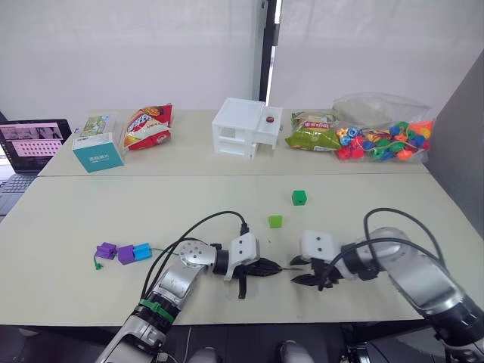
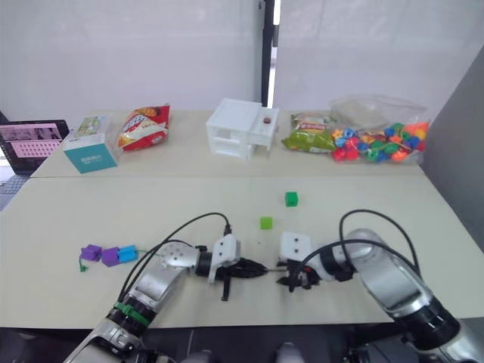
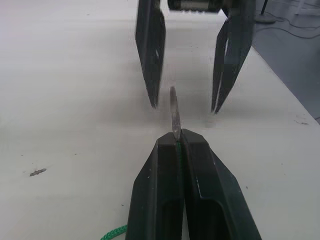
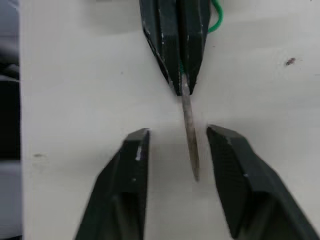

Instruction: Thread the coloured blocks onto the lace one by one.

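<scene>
My left gripper (image 3: 179, 137) is shut on the lace just behind its grey tip (image 3: 173, 107), low over the table's front middle. My right gripper (image 4: 177, 131) faces it and is open, with the tip (image 4: 190, 145) lying between its fingers and nearer one of them. Two purple blocks (image 1: 106, 249) (image 1: 126, 254) and a blue block (image 1: 142, 251) sit in a row along the green cord at the left, near its knotted end (image 1: 97, 265). The light green block (image 1: 275, 221) and the dark green block (image 1: 299, 197) lie loose just beyond the grippers.
Along the far table stand a teal box (image 1: 98, 153), a red snack bag (image 1: 148, 126), a white box (image 1: 246, 127), a green snack bag (image 1: 311, 131) and a clear bag of mixed beads (image 1: 384, 140). A laptop (image 1: 30, 144) sits far left. Black cables (image 1: 204, 223) arch over my arms.
</scene>
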`<state>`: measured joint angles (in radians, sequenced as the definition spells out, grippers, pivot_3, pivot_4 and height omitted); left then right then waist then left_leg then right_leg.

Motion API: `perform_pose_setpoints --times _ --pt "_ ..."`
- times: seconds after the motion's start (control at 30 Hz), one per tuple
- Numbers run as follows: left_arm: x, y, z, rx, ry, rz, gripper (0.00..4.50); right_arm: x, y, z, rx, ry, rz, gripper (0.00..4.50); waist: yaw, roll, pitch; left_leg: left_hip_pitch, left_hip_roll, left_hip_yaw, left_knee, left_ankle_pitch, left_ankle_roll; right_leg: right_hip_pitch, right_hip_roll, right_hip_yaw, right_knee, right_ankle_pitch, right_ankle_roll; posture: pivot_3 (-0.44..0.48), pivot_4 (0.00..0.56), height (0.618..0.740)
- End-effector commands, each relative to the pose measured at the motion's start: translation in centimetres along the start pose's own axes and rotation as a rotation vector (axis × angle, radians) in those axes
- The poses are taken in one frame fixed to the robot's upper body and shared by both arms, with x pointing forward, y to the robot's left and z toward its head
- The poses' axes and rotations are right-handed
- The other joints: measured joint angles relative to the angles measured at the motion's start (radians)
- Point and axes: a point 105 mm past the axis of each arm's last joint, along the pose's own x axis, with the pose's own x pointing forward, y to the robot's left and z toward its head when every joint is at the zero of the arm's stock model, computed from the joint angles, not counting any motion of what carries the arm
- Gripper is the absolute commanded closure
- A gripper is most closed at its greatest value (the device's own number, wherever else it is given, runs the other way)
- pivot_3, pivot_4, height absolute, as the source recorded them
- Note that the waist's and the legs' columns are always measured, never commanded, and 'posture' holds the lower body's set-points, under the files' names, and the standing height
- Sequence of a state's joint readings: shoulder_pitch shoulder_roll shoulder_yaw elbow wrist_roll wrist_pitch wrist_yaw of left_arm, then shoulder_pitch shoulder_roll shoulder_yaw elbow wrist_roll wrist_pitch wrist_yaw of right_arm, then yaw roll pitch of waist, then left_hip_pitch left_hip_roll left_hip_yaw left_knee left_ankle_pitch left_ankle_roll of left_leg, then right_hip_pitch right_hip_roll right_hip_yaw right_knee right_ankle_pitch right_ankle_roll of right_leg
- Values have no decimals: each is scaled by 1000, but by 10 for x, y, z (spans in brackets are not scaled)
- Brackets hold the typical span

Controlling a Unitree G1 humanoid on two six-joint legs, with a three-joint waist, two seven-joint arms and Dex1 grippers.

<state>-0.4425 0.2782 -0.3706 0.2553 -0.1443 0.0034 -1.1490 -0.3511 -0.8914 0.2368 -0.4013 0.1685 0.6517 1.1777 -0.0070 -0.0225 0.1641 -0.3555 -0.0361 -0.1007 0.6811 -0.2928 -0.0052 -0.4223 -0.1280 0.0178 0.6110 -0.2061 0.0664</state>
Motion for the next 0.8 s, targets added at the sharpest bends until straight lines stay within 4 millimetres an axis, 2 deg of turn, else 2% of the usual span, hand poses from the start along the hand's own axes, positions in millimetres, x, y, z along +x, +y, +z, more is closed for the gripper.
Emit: perform_pose_setpoints --times 0.03,0.13,0.27,0.33,0.47,0.6,0.8 --pt "-4 3 1 -31 -27 21 4500 -31 -10 15 9 -67 -88 1012 2 0 0 0 0 0 0 0 0 0 0 0 0 0 0 0 150 740" --pt "-7 2 -2 -32 -17 19 4500 -47 -18 23 68 -177 -176 58 1 0 0 1 0 0 0 0 0 0 0 0 0 0 0 0 150 740" --pt "-8 1 -2 -31 -17 15 4500 -63 -49 23 116 -297 -440 20 1 0 0 1 0 1 0 0 0 0 0 0 0 0 0 0 150 740" --pt "-7 0 -2 -30 -18 17 4500 -66 -66 21 207 -402 -598 20 1 -1 0 1 0 0 0 0 0 1 0 0 0 0 0 0 150 740" --pt "-7 1 -2 -36 -20 33 4500 -55 -81 19 330 -553 -725 20 -3 1 -1 1 0 0 -1 0 0 0 0 1 2 0 0 0 150 740" --pt "-8 2 -2 -30 -19 48 4500 -44 -103 11 414 -580 -857 20 -6 1 -1 2 0 1 -1 0 0 0 0 1 2 0 0 0 150 740" --pt "-8 1 -2 -47 -17 71 4500 -27 -119 6 465 -561 -917 20 -8 2 -2 2 0 1 -1 0 -1 -1 0 1 3 0 0 0 150 740"
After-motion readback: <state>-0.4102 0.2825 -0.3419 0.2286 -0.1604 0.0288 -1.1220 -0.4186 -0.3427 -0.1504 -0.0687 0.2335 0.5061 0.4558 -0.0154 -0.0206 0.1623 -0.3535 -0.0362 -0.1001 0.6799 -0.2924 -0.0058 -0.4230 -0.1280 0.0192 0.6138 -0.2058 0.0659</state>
